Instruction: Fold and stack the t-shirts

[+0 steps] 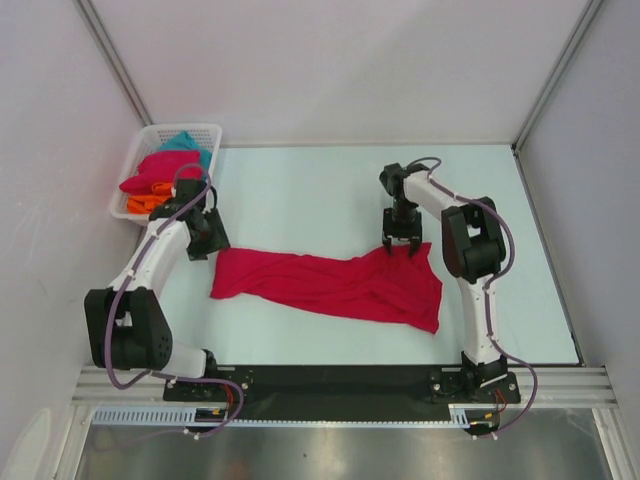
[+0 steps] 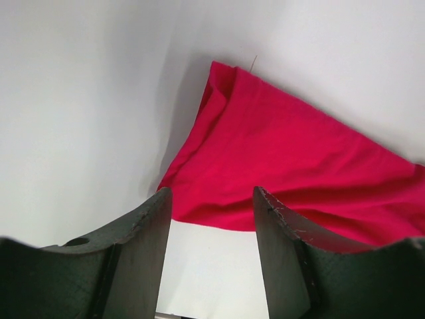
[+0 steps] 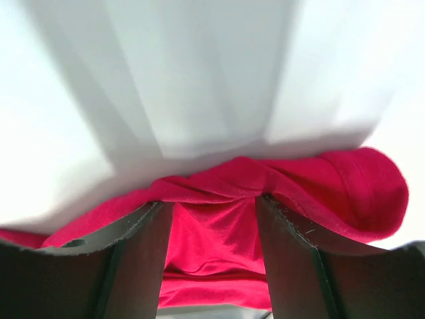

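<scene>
1. The crimson t-shirt (image 1: 330,285) lies as a rumpled band across the bench (image 1: 300,190), not yet folded; the other t-shirts (image 1: 155,172) sit in the white basket (image 1: 127,180) at the far left
2. The left fingers (image 2: 136,259) stand apart over bare bench just beside the shirt's left end, holding nothing
3. The right fingers (image 3: 292,266) also stand apart, straddling a raised ridge of cloth at the shirt's far right edge
4. The step looks like spreading the shirt flat; next, each side probably needs to pinch a corner and draw the cloth taut
</scene>
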`<state>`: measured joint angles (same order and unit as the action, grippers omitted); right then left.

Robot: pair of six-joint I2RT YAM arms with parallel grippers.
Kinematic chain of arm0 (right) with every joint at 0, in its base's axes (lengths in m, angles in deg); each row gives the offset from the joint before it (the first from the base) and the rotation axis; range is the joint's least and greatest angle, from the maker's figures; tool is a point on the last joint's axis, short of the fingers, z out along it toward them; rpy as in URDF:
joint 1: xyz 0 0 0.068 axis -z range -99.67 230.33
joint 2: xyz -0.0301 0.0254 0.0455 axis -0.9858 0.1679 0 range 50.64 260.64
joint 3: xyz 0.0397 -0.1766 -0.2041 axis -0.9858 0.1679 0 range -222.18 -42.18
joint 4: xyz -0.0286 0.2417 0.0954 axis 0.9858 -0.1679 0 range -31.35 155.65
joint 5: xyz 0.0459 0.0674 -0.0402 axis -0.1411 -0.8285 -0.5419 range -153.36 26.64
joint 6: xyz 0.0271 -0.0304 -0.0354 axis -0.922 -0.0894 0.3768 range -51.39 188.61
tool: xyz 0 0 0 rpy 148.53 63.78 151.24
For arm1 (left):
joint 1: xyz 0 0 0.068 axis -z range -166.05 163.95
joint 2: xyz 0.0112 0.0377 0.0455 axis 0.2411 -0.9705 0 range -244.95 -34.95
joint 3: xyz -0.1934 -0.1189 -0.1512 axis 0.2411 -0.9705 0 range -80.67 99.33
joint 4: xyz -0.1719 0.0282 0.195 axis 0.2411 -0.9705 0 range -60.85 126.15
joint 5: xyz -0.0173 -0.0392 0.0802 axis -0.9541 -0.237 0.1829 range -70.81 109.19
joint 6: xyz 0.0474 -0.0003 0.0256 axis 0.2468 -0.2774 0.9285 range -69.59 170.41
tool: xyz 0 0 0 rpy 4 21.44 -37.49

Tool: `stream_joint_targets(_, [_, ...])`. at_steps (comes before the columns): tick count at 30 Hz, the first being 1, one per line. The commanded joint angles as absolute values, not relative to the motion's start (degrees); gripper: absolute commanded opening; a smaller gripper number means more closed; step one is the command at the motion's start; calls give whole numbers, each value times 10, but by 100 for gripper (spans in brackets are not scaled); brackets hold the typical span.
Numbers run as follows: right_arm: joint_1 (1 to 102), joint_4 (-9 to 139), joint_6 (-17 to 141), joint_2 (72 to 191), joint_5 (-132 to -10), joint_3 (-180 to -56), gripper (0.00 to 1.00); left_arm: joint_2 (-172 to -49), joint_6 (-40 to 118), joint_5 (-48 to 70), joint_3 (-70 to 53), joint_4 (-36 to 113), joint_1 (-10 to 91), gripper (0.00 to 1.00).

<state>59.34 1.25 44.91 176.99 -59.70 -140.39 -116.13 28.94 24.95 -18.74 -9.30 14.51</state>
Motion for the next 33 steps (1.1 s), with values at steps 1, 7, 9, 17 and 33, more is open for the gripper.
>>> stream_joint_targets(1, [633, 123, 459, 1875, -531, -1512, 59, -1182, 294, 242, -155, -83, 141, 57])
stream_joint_targets(7, [649, 56, 466, 1950, -533, -1695, 58, -1199, 298, 244, -140, -85, 141, 57])
stream_joint_targets(9, [649, 53, 470, 1956, -526, -1727, 58, -1202, 299, 245, -137, -86, 141, 57])
stream_joint_targets(17, [674, 17, 485, 1972, -538, -1834, 59, -1192, 302, 243, -136, -91, 141, 57])
stream_joint_targets(33, [561, 50, 483, 1725, -463, -1623, 61, -1122, 297, 239, -177, -98, 141, 57])
